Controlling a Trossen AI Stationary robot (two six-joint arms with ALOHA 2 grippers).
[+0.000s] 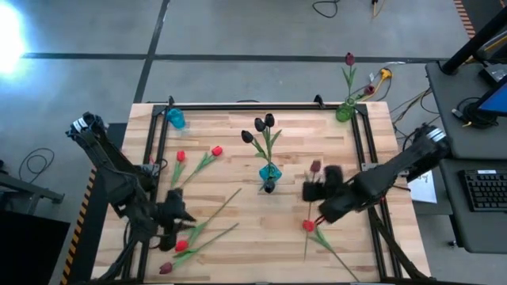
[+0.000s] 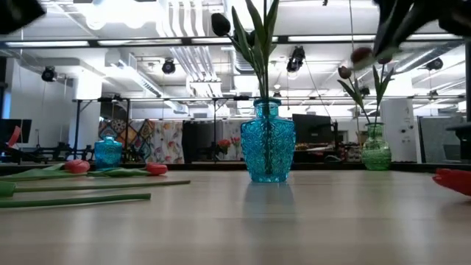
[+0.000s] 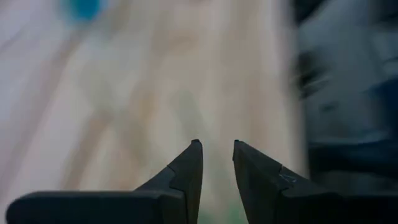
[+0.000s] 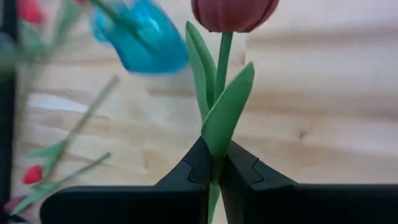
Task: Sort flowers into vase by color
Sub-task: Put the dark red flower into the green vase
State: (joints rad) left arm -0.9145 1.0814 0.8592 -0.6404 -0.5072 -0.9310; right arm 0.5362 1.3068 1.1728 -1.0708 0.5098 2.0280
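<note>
My right gripper point(image 1: 314, 190) is over the table's right half, shut on a maroon tulip point(image 1: 316, 166) whose head point(image 4: 233, 12) stands beyond the fingertips. Left of it is the blue vase point(image 1: 269, 172) with black tulips point(image 1: 264, 125). A green vase point(image 1: 345, 111) at the far right holds two maroon tulips point(image 1: 349, 59). My left gripper point(image 1: 176, 212) hangs over the near left among lying red tulips point(image 1: 182, 245). A narrow gap shows between its fingertips point(image 3: 217, 146), and I cannot tell whether anything lies in it. My right gripper pinches the maroon tulip's stem, together with the base of a leaf point(image 4: 215, 144), between its two fingers, a little way below the head. The fingers slant down from the table's right side. The head and leaves stick out past the fingertips, clear of the table.
A small blue vase point(image 1: 175, 119) stands at the far left corner. Red tulips point(image 1: 309, 226) lie at the left point(image 1: 216, 150) and near the right gripper. A maroon one point(image 1: 165, 268) lies at the near left. Black frame rails point(image 1: 363, 158) run along both sides.
</note>
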